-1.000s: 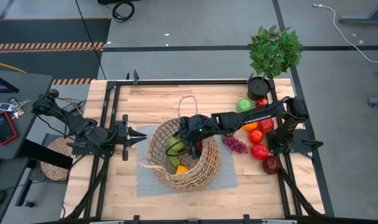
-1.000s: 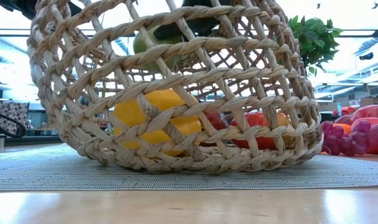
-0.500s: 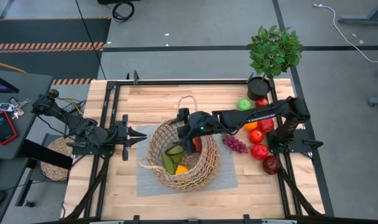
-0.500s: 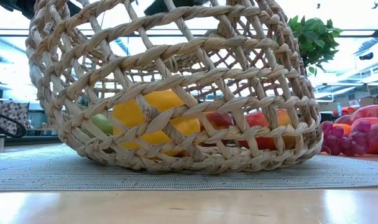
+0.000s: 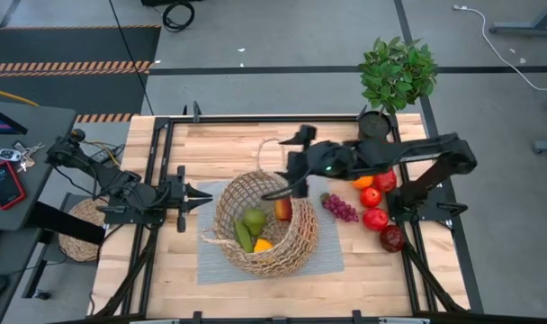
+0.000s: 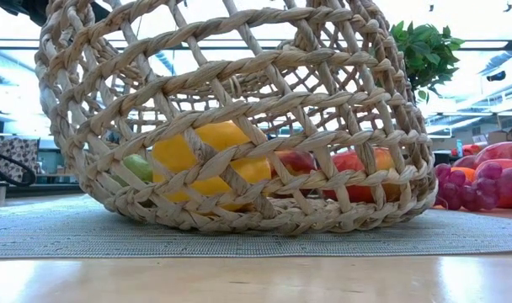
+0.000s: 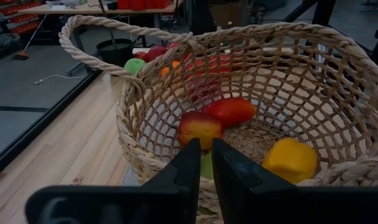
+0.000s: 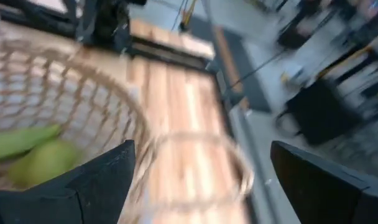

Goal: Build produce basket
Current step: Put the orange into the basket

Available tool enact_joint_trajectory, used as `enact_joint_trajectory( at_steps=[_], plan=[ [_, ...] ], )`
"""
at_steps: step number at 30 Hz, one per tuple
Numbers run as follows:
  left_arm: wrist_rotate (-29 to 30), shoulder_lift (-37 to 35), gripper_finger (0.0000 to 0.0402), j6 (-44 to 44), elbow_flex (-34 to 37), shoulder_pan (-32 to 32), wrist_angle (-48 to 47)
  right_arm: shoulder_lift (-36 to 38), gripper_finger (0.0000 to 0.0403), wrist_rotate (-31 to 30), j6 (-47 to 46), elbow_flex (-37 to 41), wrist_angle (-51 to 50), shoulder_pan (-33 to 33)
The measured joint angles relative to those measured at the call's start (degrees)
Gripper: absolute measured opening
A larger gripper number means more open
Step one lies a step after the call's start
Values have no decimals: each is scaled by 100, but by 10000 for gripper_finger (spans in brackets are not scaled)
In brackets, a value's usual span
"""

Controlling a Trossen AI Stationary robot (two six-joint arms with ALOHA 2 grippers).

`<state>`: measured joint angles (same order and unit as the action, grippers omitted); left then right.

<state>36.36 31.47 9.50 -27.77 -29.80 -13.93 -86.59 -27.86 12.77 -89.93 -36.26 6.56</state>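
— Dark fingers (image 8: 108, 177) of the right gripper (image 5: 287, 184) stand spread wide with nothing between them, over the far rim of the basket (image 5: 300, 245). And the left?

— Left gripper (image 5: 194, 193) waits at the grey mat's (image 5: 210, 265) left edge, fingers (image 7: 192, 171) slightly apart with nothing between them, aimed at the basket.

— Where does the task stand?

— Basket sits mid-table on the mat, holding a pear (image 5: 255, 219), a red-yellow apple (image 5: 283, 209), a yellow piece (image 5: 263, 244) and more. Grapes (image 5: 342, 209), red fruits (image 5: 375, 219) and a green apple (image 7: 134, 65) wait near the table's right edge.

— How will they handle?

— Judging by looks: apples firm, light, smooth, best pinched across the middle. Grapes soft, loose; grip gently at the bunch's thick part. Wicker looks stiff but light, so it may slide if nudged.

— Anything unclear?

— Right wrist view is blurred; weave hides much of the contents from table height, and the green apple is hidden from above.
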Motion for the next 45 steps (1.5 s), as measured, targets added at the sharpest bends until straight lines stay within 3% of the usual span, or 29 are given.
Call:
enact_joint_trajectory(
  at_steps=[6, 10, 20, 28, 37, 41, 45],
  plan=[
    [-1, 1, 48, 0, 0, -2, 0, 465, 376, 941, -1312, 1, -1494, -235],
    [-2, 1, 48, 0, 0, -2, 0, 655, 376, 1108, -1899, 322, -2059, -253],
    [-1, 1, 48, 0, 0, -2, 0, 1616, 376, 1078, -2696, 1955, -1719, 27],
    [-1, 0, 48, 0, 0, -1, 0, 2379, 376, 1116, -3585, 3482, -1247, -198],
    [-1, -1, 48, 0, 0, -1, 0, 2289, 376, 1127, -4853, 4275, -1702, -816],
    [-2, 0, 48, 0, 0, -1, 0, 2015, 376, 1178, -4970, 4322, -2146, -1196],
    [0, -1, 48, 0, 0, 0, 0, 1712, 376, 1601, -4850, 4321, -2595, -1679]
  ],
)
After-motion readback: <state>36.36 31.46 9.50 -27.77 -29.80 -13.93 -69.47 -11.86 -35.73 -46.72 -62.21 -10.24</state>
